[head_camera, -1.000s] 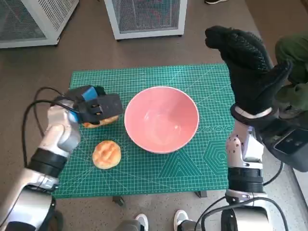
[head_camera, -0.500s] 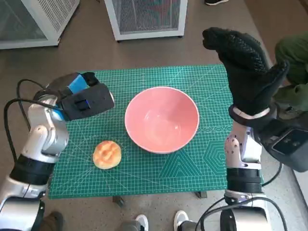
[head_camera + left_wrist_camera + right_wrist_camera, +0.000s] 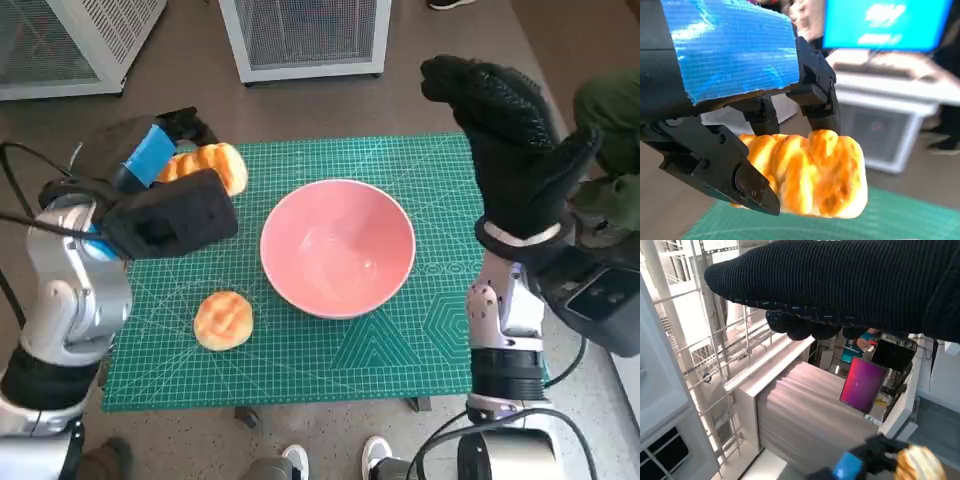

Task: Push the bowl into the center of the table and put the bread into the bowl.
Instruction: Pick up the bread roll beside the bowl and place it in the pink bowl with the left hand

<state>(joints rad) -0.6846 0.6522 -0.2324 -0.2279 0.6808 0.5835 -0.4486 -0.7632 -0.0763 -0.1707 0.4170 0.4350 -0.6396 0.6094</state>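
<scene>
Bread loaf (image 3: 205,164) clamped in left hand (image 3: 165,205), lifted above green mat (image 3: 400,350), up-left of pink bowl (image 3: 337,247); black fingers (image 3: 820,97) wrap loaf. Bowl near mat centre. Round bun (image 3: 223,319) on mat, just beside bowl. Right hand (image 3: 510,140) raised right of bowl, holding nothing, fingers loosely together.

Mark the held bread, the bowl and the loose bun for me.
Held bread (image 3: 810,175), left wrist view, middle of its crust.
Bowl (image 3: 338,248), head view, inside bottom.
Loose bun (image 3: 223,319), head view, top centre.
</scene>
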